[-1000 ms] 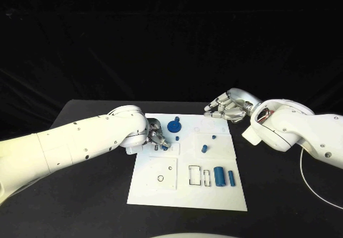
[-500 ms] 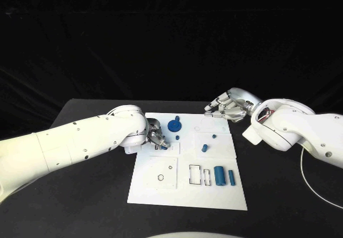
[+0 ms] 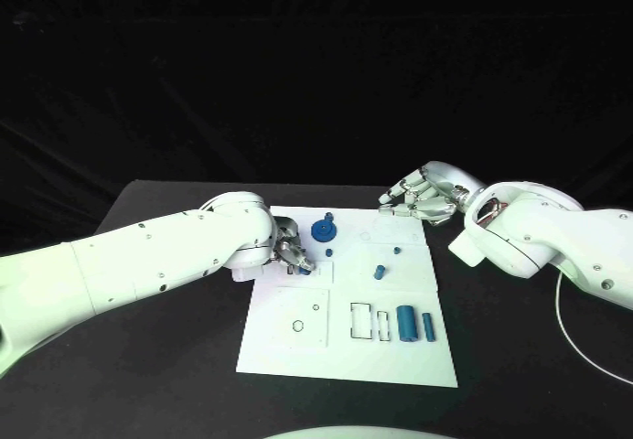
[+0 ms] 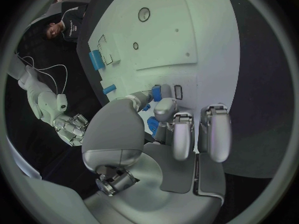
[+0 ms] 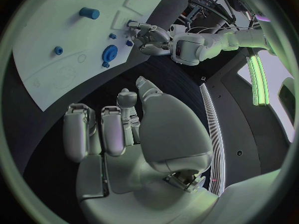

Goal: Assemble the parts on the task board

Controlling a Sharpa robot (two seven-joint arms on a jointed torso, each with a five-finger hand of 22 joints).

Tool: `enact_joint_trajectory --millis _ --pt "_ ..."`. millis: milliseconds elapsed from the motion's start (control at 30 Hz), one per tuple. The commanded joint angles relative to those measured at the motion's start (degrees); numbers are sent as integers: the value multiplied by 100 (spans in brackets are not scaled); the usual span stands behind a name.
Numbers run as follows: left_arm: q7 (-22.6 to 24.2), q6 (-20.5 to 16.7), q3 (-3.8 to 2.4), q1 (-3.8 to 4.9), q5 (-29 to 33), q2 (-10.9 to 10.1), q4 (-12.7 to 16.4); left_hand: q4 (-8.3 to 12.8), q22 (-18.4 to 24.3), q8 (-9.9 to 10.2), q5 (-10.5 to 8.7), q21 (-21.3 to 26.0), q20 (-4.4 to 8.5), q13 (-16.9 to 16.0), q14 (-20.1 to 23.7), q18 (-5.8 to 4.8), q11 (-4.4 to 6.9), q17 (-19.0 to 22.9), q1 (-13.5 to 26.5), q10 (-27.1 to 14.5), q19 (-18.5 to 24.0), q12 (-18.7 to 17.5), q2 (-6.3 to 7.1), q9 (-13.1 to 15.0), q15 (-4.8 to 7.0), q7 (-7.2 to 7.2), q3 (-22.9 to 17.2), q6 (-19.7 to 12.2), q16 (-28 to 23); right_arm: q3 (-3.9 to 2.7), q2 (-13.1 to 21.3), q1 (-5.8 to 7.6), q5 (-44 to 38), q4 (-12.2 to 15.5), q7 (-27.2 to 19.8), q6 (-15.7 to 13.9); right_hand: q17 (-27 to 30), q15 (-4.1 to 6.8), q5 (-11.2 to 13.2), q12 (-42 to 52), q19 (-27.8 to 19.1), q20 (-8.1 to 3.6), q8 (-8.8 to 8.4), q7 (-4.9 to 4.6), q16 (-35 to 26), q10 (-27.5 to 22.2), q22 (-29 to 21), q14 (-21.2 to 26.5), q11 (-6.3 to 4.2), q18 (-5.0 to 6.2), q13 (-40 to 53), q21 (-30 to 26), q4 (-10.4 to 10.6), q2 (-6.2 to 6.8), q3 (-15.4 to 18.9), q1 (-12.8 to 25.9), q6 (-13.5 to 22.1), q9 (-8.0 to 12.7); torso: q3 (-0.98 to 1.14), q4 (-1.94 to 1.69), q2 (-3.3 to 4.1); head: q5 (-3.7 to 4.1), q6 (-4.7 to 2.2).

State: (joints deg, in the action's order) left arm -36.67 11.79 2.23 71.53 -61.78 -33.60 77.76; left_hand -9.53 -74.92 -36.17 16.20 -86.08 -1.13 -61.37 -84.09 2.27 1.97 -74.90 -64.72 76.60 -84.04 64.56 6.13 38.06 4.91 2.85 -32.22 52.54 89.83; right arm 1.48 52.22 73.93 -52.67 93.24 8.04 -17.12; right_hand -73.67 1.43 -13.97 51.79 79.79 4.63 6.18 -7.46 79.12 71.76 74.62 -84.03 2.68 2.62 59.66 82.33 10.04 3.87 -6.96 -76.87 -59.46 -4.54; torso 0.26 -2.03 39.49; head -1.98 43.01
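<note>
The white task board (image 3: 349,352) lies mid-table. My left hand (image 3: 288,250) is low over its far left part and pinches a small blue part (image 4: 156,92) between thumb and a finger, beside a small outline (image 4: 179,92). A blue gear (image 3: 325,233) stands just right of that hand. A short blue peg (image 3: 379,271) and a tiny blue piece (image 3: 396,249) sit mid-board. Two blue cylinders (image 3: 406,323) lie near the right edge. My right hand (image 3: 423,201) hovers at the board's far right corner with its fingers loosely bent, and it holds nothing.
Rectangular outlines (image 3: 360,320) are drawn left of the cylinders, and a drawn circle (image 3: 298,325) lies on the left panel. The black table (image 3: 172,366) surrounds the board. My left forearm (image 3: 145,261) lies over the table's left side.
</note>
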Motion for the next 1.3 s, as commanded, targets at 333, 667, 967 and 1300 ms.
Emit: enact_joint_trajectory --millis 333,667,967,1300 --pt "-114 478 63 -34 13 169 -221 674 -905 -27 -10 42 33 -124 -591 -84 28 -1510 549 131 -364 143 -176 13 62 -106 -702 123 17 1 -4 -8 -16 20 -12 88 5 32 -17 -31 -49 3 26 13 -38 -1 -5 -262 -33 102 -5 -31 2 -52 39 -8 -32 -9 7 9 0 4 4" --pt "-131 517 73 -33 -2 205 -268 474 -931 25 -13 32 58 -227 -591 -89 58 -1510 864 183 -375 231 -233 -26 88 -144 -358 234 17 1 6 -8 -15 32 -9 99 12 32 -26 -41 -56 3 26 13 -44 -4 -16 -261 -34 104 -15 -38 5 -51 43 -6 -32 -9 4 9 1 19 6" --pt "-147 497 74 -33 -71 206 -292 263 -967 86 -32 15 73 -265 -591 -97 79 -1510 1199 215 -390 252 -25 -82 104 -172 427 373 17 1 12 -8 39 29 -69 115 83 31 -131 -91 -91 1 21 15 -109 -16 -80 -249 -30 117 -76 -83 91 2 165 106 -25 -7 6 7 1 26 14" --pt "-141 430 74 -33 -92 203 -336 -49 -995 139 -42 5 85 -295 -591 -102 88 -1510 1339 246 -400 262 -61 -159 113 -184 1250 460 17 1 16 -8 55 27 -87 101 106 32 -181 -115 -98 0 19 18 -131 -23 -98 -246 -31 121 -106 -97 128 13 220 144 -23 -6 5 8 0 32 7"
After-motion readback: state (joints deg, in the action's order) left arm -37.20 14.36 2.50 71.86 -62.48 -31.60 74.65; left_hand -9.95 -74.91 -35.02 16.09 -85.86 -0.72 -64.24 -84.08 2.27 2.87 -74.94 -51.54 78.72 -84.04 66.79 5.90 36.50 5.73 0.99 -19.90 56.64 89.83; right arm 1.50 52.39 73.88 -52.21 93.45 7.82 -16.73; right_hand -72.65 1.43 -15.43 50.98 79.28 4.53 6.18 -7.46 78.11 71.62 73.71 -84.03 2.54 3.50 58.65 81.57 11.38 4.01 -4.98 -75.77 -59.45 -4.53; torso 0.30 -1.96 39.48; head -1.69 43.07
